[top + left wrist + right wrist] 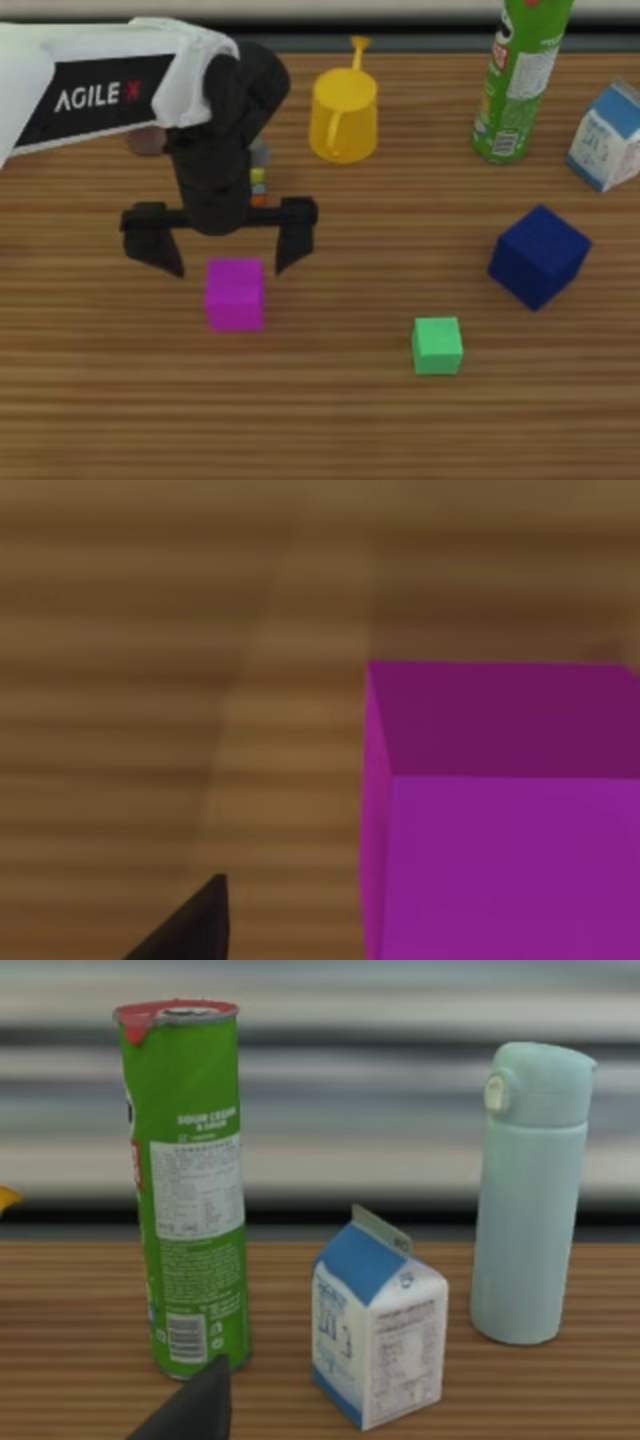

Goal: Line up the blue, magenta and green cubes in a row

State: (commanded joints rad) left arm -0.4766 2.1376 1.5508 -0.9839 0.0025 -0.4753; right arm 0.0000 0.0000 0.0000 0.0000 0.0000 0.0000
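The magenta cube [235,293] sits on the table [330,430] left of centre, just on the near side of the left gripper [230,250], whose two black fingers are spread wide, released and holding nothing. In the top view the fingertips stand either side of the cube's far edge, so the step in hand looks like the approach to a grasp. To do it well, I judge the gripper should centre itself over the cube, come down with the fingers straddling two opposite flat faces, and close only once both pads are level with the cube's middle, so it does not tip or skid. The left wrist view shows the cube close up and off to one side, with one dark fingertip [190,925] apart from it, which suggests the alignment is not yet square.

The cube is plain, bright magenta, sharp-edged and mid-sized. The small light green cube [437,345] lies to its right and slightly nearer; the large navy blue cube [538,255] is farther right, turned at an angle. Behind the arm peeks a multicoloured puzzle cube [258,180]. At the far side stand a yellow cup [344,113], a green can [520,80] and a milk carton [605,135]; a pale flask [528,1195] shows in the right wrist view. The right gripper's [185,1405] state I cannot tell
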